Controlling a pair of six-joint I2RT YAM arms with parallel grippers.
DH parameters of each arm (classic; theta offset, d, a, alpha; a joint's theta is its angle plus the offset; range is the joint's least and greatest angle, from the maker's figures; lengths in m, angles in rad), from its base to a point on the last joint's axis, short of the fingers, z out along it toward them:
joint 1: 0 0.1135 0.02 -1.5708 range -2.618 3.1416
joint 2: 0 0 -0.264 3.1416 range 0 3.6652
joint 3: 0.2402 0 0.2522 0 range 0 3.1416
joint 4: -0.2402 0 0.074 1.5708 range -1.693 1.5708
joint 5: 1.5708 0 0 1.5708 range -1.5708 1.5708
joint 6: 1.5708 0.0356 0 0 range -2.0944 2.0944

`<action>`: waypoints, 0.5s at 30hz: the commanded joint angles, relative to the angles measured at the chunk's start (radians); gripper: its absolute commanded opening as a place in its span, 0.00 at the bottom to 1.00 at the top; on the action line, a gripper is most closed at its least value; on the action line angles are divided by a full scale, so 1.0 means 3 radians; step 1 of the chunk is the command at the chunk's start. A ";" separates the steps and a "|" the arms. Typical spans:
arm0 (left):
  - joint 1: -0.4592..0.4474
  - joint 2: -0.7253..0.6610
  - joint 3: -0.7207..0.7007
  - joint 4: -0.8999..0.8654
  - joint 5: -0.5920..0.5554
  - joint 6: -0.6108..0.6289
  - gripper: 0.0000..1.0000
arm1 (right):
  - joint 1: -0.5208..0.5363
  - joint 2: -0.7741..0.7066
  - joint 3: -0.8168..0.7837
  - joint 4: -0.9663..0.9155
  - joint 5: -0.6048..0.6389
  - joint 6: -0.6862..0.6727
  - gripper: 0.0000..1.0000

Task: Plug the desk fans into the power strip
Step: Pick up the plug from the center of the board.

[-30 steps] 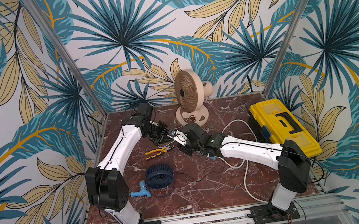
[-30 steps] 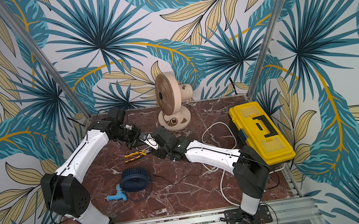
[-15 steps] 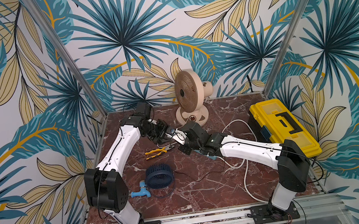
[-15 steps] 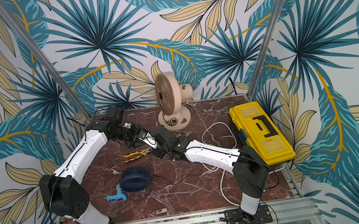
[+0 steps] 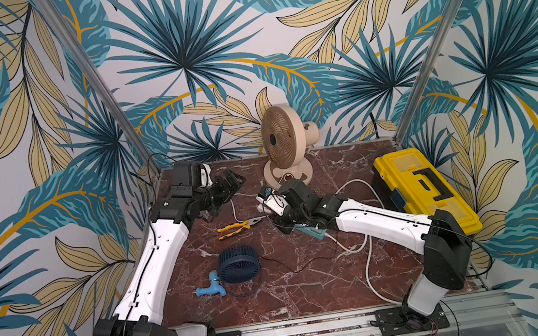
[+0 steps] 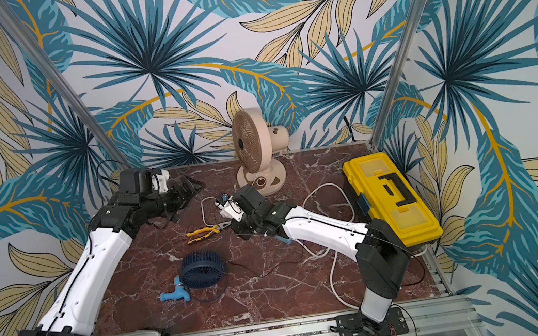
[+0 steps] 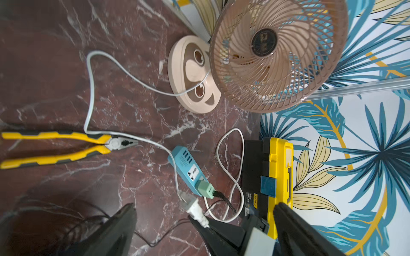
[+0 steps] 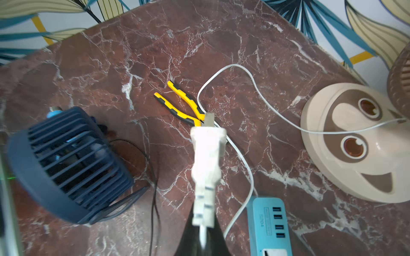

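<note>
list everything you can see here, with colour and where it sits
desk fan: 1, beige, upright at the back of the table
fan plug: 1, white, held in the right claw
fan cord: 1, thin and pale, runs from the fan base over the pliers to the plug
power strip: 1, light blue, on the table under the right arm
adapter: 1, pale green, plugged into the power strip
thick cord: 1, white, looped on the right side
pliers: 1, yellow and black, mid table
small fan: 1, dark blue, front of the pliers
tap-shaped piece: 1, light blue, beside the small fan
toolbox: 1, yellow and black, right edge
table: 1, red-brown marble
left claw: 1, black, open, empty
right claw: 1, black, shut on the fan plug
</note>
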 commanded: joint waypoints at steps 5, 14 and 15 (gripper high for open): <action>0.0006 -0.0117 -0.0811 0.1206 0.0025 0.0339 0.89 | -0.0533 -0.0291 -0.0225 0.0059 -0.1326 0.0847 0.00; -0.0031 0.0299 -0.1354 0.2895 0.0900 -0.0419 0.57 | -0.0831 -0.0344 -0.0365 0.0196 -0.2008 0.1188 0.00; -0.0041 0.0380 -0.1418 0.3172 0.1043 -0.0622 0.55 | -0.0843 -0.0339 -0.0383 0.0227 -0.2056 0.1219 0.00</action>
